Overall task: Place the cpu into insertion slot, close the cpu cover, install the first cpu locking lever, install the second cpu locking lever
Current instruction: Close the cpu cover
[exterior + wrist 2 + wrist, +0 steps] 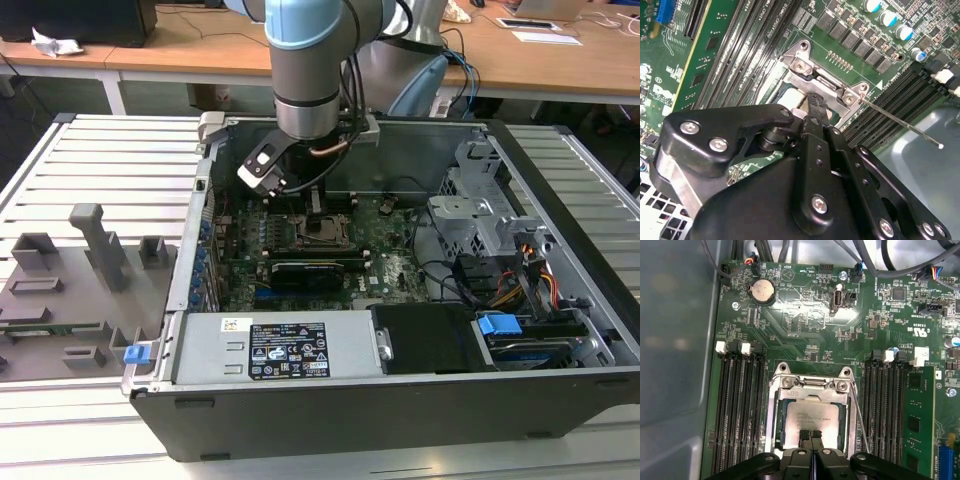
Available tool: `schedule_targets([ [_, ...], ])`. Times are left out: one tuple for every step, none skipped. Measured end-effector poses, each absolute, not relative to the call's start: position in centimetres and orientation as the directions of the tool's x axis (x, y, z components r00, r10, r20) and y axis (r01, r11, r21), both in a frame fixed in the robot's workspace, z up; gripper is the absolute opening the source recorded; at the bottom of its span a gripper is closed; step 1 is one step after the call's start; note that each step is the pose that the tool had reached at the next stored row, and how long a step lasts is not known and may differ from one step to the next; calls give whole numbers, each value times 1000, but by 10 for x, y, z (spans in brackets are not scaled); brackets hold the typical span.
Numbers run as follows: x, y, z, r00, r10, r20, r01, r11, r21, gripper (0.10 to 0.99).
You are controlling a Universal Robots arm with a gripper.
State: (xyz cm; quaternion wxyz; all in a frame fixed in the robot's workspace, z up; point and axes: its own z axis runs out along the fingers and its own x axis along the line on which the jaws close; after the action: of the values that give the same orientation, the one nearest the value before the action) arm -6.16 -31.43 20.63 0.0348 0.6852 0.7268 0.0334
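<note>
The cpu (pixel 815 412), a small square chip with a silvery face, lies in its socket (pixel 325 232) on the green motherboard. The cpu cover (pixel 774 415), a silver frame with a window, lies flat around it. My gripper (pixel 810 434) is shut, its two black fingertips pressed together and resting at the chip's near edge with nothing between them. In the second wrist view the gripper (pixel 815 102) points down at the socket. A thin wire locking lever (pixel 860 415) runs along one side of the socket; in the second wrist view this lever (pixel 900 122) slants away over the memory slots.
Black memory slots (pixel 737 410) flank the socket on both sides. A long black expansion card (pixel 310 270), the power supply (pixel 270 350), a drive cage (pixel 480 210) and cables (pixel 520 280) crowd the open case. A grey fixture (pixel 90 250) lies on the exterior view's left.
</note>
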Motion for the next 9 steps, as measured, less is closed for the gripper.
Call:
schedule_targets([
  [-62,-314,206,-59,998,-5,994,59,96,106],
  [-62,-314,206,-59,998,-5,994,59,96,106],
  [-62,-314,205,-59,998,-5,994,59,96,106],
  [-62,-314,205,-59,998,-5,994,59,96,106],
  [-62,-314,204,-59,998,-5,994,59,96,106],
  [-62,-314,204,-59,998,-5,994,59,96,106],
  [-62,-314,204,-59,998,-5,994,59,96,106],
  [-62,-314,206,-58,998,-4,994,59,97,106],
  [-62,-314,210,-58,998,-5,994,59,96,106],
])
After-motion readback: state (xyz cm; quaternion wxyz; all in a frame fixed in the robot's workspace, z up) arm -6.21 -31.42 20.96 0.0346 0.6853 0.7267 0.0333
